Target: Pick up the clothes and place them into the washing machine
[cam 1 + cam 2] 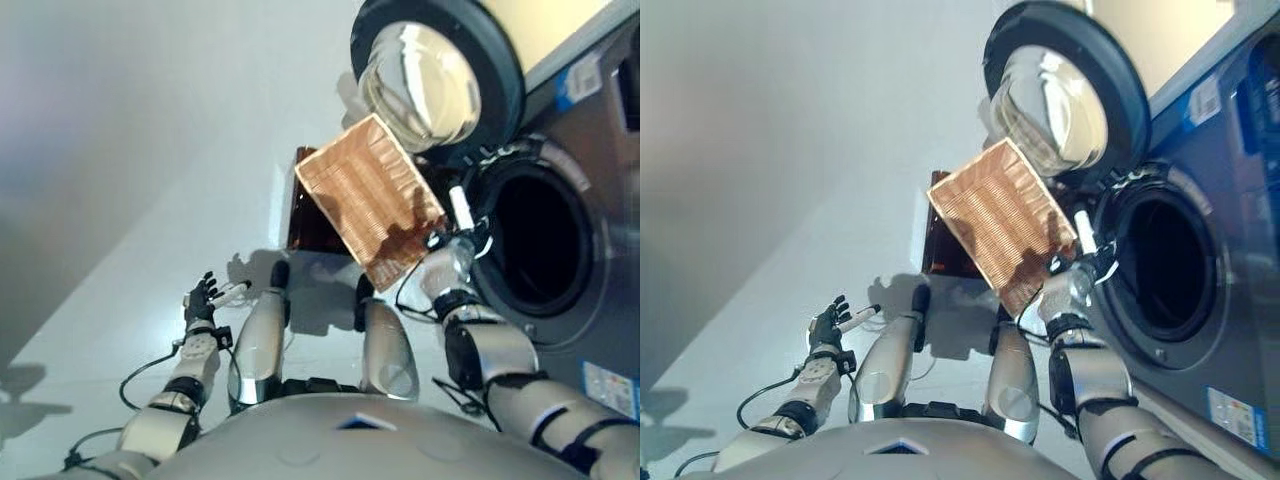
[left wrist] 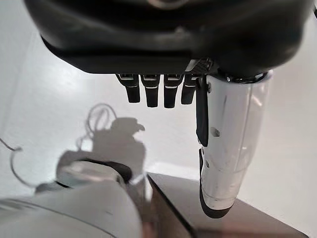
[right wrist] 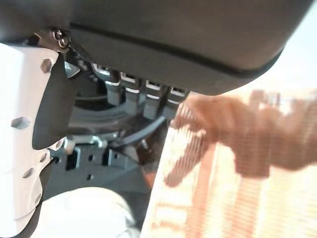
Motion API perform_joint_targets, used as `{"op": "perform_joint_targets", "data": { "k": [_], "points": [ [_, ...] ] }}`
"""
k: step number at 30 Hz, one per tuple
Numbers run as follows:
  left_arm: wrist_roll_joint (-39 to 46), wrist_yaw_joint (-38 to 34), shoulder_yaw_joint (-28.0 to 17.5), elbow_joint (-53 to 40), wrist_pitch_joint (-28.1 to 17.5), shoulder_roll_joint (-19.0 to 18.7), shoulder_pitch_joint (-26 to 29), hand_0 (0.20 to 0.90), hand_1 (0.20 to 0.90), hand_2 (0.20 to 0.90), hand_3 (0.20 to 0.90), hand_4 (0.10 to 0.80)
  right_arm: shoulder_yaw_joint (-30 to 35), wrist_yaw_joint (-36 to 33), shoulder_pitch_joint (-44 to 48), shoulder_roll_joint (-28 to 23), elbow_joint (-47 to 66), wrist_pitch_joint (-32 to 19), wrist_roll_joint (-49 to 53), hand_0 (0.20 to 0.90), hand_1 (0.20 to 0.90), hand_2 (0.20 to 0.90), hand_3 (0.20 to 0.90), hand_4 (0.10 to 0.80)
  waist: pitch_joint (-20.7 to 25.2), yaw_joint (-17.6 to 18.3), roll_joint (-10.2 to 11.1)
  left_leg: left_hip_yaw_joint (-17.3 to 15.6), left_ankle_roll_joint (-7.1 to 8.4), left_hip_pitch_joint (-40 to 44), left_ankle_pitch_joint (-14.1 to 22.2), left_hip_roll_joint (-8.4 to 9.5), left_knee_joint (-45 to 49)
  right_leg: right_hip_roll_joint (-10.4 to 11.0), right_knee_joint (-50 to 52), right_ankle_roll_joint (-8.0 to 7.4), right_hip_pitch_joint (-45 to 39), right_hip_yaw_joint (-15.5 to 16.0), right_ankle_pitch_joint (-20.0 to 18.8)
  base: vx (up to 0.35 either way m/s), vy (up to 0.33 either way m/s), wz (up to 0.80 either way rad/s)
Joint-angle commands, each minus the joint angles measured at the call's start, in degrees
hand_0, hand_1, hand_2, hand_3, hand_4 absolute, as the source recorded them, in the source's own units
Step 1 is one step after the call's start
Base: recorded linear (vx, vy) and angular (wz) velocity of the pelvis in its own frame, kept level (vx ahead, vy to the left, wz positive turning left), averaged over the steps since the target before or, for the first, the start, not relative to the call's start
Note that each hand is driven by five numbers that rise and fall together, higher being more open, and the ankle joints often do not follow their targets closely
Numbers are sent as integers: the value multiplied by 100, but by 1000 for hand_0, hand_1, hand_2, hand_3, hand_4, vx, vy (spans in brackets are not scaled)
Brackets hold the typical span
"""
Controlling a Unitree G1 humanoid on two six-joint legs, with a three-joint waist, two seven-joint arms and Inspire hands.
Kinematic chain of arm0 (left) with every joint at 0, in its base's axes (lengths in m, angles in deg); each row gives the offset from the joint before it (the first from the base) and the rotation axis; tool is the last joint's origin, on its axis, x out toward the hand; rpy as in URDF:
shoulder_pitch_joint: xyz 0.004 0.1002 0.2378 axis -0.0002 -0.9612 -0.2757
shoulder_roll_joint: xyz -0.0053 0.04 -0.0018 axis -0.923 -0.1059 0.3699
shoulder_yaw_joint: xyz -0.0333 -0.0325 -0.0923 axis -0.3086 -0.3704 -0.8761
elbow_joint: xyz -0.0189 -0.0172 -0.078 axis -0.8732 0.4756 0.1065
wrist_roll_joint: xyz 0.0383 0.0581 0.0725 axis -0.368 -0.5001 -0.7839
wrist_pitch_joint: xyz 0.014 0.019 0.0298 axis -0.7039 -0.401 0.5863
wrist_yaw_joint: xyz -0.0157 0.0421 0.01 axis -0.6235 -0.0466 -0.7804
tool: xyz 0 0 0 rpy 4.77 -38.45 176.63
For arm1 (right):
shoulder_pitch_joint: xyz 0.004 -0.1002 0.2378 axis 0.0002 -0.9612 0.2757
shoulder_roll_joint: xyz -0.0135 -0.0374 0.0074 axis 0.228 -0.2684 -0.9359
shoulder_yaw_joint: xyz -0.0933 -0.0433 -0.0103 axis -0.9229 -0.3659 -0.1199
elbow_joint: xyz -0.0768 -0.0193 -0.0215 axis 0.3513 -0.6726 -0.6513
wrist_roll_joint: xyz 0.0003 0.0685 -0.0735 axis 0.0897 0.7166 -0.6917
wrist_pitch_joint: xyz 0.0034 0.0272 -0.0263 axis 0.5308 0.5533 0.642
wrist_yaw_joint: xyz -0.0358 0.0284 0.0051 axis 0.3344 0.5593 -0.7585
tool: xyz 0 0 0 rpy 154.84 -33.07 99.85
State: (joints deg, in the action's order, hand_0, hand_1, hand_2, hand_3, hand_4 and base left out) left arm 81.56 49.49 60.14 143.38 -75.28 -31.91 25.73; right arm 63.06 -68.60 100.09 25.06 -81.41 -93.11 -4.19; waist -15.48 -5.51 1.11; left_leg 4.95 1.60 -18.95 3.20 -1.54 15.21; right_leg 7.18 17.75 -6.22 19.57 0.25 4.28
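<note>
Left eye view is showing blue stickers on the washing machine (image 1: 590,290) (print unreadable), door (image 1: 440,75) hanging open. Right hand (image 1: 1072,268) is open beside the tilted wicker basket (image 1: 368,200) by the drum opening; no clothes are showing. Left hand (image 1: 203,299) is hanging relaxed over the white floor (image 1: 120,200).
</note>
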Motion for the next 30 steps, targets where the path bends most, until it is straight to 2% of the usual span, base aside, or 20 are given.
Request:
{"op": "perform_joint_targets", "data": {
  "k": [1,3,4,7,12,14,15,16,19,20,22,30],
  "points": [
    [-179,64,-141,42,-252,-282,47,900,900,900,900,800,-128,195,-316,-241,293,33,-880,900,900,900,900,800,426,36,-12,-227,111,4,-17,235,-210,27,-565,36,-300,43,-373,75,22,-3],
    [-208,204,-224,10,-275,-278,-29,900,900,900,900,800,-150,337,-783,-214,243,161,-1184,900,900,900,900,800,596,98,44,-241,102,299,-46,249,-441,35,-761,-6,-527,29,-435,136,22,-4],
    [-168,356,-291,-101,-309,-280,-99,900,900,900,900,800,-265,384,-1161,-238,206,310,-1703,900,900,900,900,800,738,136,90,-268,92,544,-52,249,-577,43,-912,-38,-736,2,-474,110,5,-2],
    [-79,494,-451,-132,-358,-243,-181,900,900,900,900,800,-222,460,-1706,-174,23,431,-2113,900,900,900,900,800,970,192,145,-315,85,939,-60,244,-826,44,-1114,-82,-1059,-41,-509,113,-7,-10],
    [-349,352,-446,-269,-548,-201,-206,900,900,900,900,800,-359,582,-2312,-73,-307,566,-2643,900,900,900,900,800,1227,259,215,-400,81,1428,-80,177,-1122,91,-1362,-142,-1436,-156,-595,75,-26,-14],
    [-541,230,-439,-151,-549,-151,-219,900,900,900,900,800,-870,593,-2623,-69,-543,704,-3570,900,900,900,900,800,1364,261,265,-454,94,1703,-128,132,-1355,117,-1531,-168,-1648,-203,-628,48,-46,-21],
    [-404,532,-422,89,-416,-120,-252,900,900,900,900,800,-1102,685,-2695,-158,-633,834,-4042,900,900,900,900,800,1403,279,269,-478,104,1792,-160,105,-1437,120,-1570,-173,-1710,-205,-631,28,-26,-17],
    [-400,537,-424,93,-418,-121,-253,900,900,900,900,800,-1104,684,-2697,-158,-632,834,-4045,900,900,900,900,800,1395,281,267,-477,104,1808,-161,104,-1446,119,-1573,-173,-1724,-203,-630,23,-24,-15],
    [-976,1007,-120,591,-168,-169,-342,900,900,900,900,800,-1528,901,-2821,-283,-1242,1224,-5211,900,900,900,900,800,1565,379,214,-534,152,2102,-335,15,-1872,92,-1601,-182,-1880,-209,-589,27,-19,-10],
    [-976,1007,-120,592,-169,-168,-342,900,900,900,900,800,-1527,901,-2821,-283,-1244,1223,-5212,900,900,900,900,800,1561,379,213,-532,152,2113,-339,14,-1882,92,-1601,-182,-1886,-207,-587,57,-7,-7],
    [-1538,1222,60,939,3,-110,-368,900,900,900,900,800,-1455,985,-2821,-338,-1526,1336,-5443,900,900,900,900,800,1663,425,161,-564,145,2283,-314,-21,-1897,69,-1622,-182,-2042,-211,-541,77,-2,2],
    [-1885,1225,169,1044,85,-53,-404,900,900,900,900,800,-1525,916,-2612,-334,-1437,1371,-5577,900,900,900,900,800,1825,447,115,-571,182,2442,-295,-112,-1929,42,-1674,-175,-2203,-184,-508,32,-10,1]
  ]
}}
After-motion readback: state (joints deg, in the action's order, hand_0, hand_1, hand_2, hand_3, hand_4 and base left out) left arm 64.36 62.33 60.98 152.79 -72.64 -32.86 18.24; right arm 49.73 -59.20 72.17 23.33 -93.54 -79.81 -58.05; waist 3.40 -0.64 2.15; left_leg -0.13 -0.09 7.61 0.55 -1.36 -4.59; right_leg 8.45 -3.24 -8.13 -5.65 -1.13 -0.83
